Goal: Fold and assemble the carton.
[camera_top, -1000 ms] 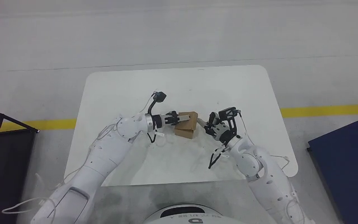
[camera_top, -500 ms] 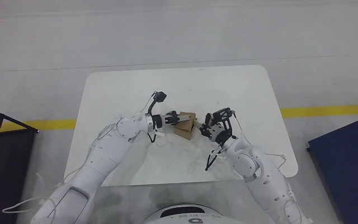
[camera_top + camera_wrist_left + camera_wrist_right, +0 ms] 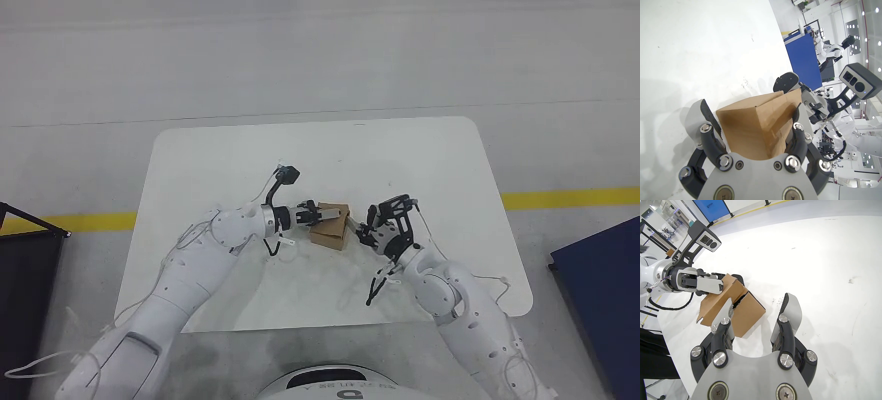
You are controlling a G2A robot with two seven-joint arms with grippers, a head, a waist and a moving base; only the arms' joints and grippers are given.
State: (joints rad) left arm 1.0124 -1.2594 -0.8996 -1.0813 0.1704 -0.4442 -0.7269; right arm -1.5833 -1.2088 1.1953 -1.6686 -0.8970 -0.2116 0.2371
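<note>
A brown cardboard carton (image 3: 330, 226) sits partly folded near the middle of the white table (image 3: 420, 160). My left gripper (image 3: 313, 213) is wide open, with the carton (image 3: 753, 128) between its fingers. In the right wrist view the left gripper (image 3: 723, 285) sits at the carton's (image 3: 745, 315) upper flap, and a torn seam runs across the top. My right gripper (image 3: 368, 232) is open at the carton's right end. One of its fingers (image 3: 726, 311) rests against the carton's side; the other stands free over bare table.
The table's far half and right side are bare. A blue panel (image 3: 600, 290) stands on the floor to the right. A black frame (image 3: 25, 225) stands off the table's left edge.
My right gripper has moved left, up against the carton's right end. The carton tilted briefly and now sits flatter, still between the left gripper's open fingers.
</note>
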